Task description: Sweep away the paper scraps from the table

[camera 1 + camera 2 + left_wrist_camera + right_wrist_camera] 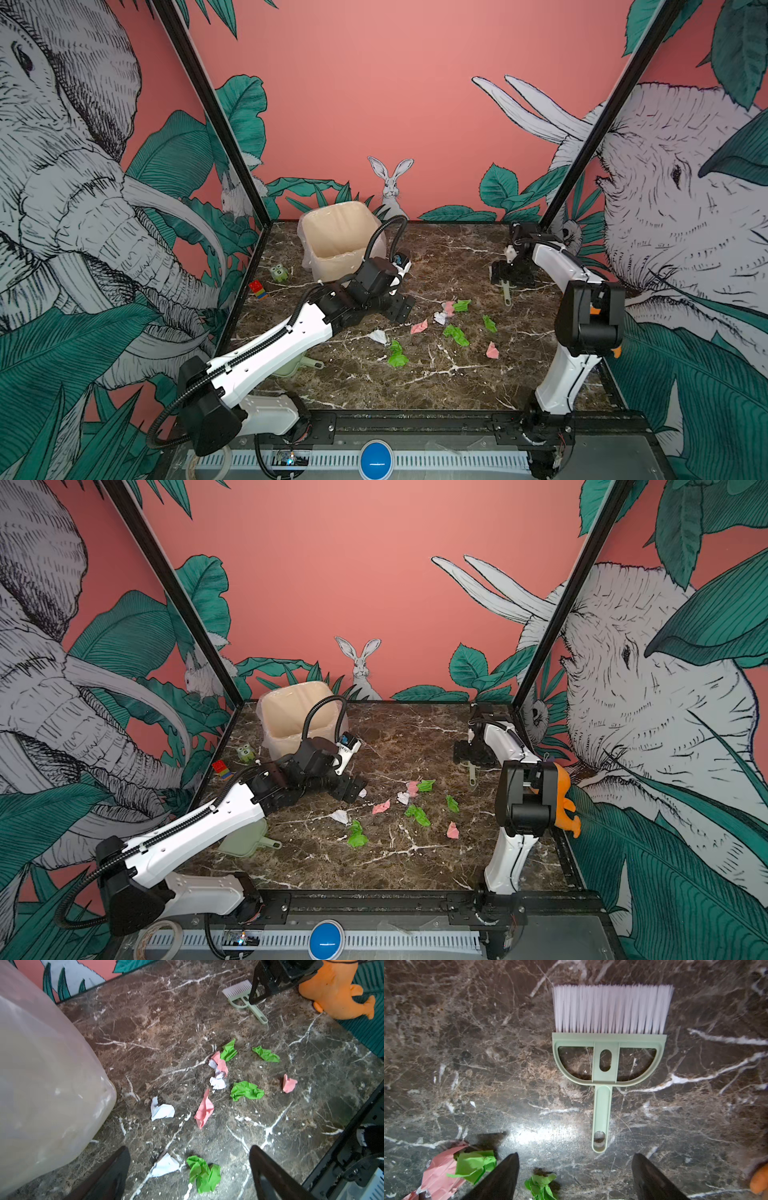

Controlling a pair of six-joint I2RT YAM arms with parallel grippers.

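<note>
The table (436, 374) bears paper scraps (456, 334), brush (604, 1059), dustpan (245, 839), bin (338, 241), perhaps an owl (279, 273).

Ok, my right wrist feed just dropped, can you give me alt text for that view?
A pale green hand brush with white bristles lies flat on the marble table, its handle pointing toward the open, empty right gripper. Green and pink paper scraps lie beside one fingertip.

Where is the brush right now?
In both top views the brush lies flat at the far right of the table, under the open right gripper, beyond the paper scraps.
</note>
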